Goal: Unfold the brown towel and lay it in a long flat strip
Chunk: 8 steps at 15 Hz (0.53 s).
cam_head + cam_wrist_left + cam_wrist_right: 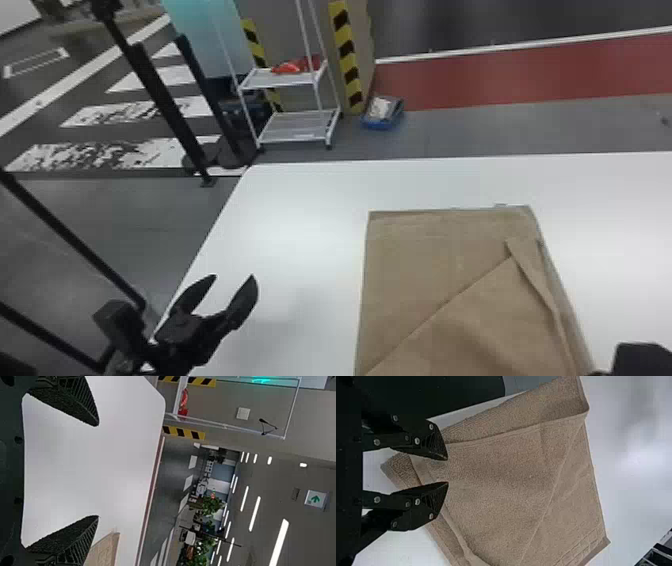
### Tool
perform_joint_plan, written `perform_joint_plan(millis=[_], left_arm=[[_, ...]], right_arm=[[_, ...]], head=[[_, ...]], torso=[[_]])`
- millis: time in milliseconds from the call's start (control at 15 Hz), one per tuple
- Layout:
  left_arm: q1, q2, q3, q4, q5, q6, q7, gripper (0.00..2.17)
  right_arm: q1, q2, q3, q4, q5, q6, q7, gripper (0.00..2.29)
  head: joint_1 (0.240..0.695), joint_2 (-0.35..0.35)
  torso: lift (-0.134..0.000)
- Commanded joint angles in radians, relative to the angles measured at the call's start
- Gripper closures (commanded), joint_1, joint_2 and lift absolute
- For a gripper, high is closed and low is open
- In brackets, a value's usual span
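The brown towel [410, 260] lies from the centre right to the lower right of the head view, on the white table [300, 200], with some layers folded one over another. A slanting edge [445, 306] crosses it, so I judge that the step in hand is to take the upper layer and open it.

The right gripper [447, 471] has its fingers parted, with towel cloth seen between them, but nothing is clenched. The left gripper [234, 278], at the lower left of the head view, is also released and empty, well apart from the cloth.

For doing this well, the right fingers should pinch only the top layer, near its free edge; if they take two layers, the whole bundle may be dragged. Then a low, slow pull seems best, because this soft cloth can easily bunch or fold back.
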Motion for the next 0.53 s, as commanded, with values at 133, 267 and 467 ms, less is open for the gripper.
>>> perform_joint_plan(millis=[133,267,467], left_arm=[[0.000,-0.006,0.000,0.007,-0.001,0.002,0.000,0.04],[-0.001,-0.006,0.000,0.008,-0.001,0.002,0.000,0.04],[-0.001,-0.006,-0.003,0.008,-0.003,-0.001,0.000,0.04]], right_arm=[[0.007,-0.008,0.004,-0.006,0.025,-0.001,0.050,0.36],[0.005,-0.008,0.017,0.008,0.049,-0.004,0.050,0.36],[-0.016,-0.008,0.058,0.046,0.106,-0.007,0.034,0.36]], head=[[0.695,0.350],[0.695,0.350],[0.695,0.350]], torso=[[-0.117],[-0.117],[-0.117]])
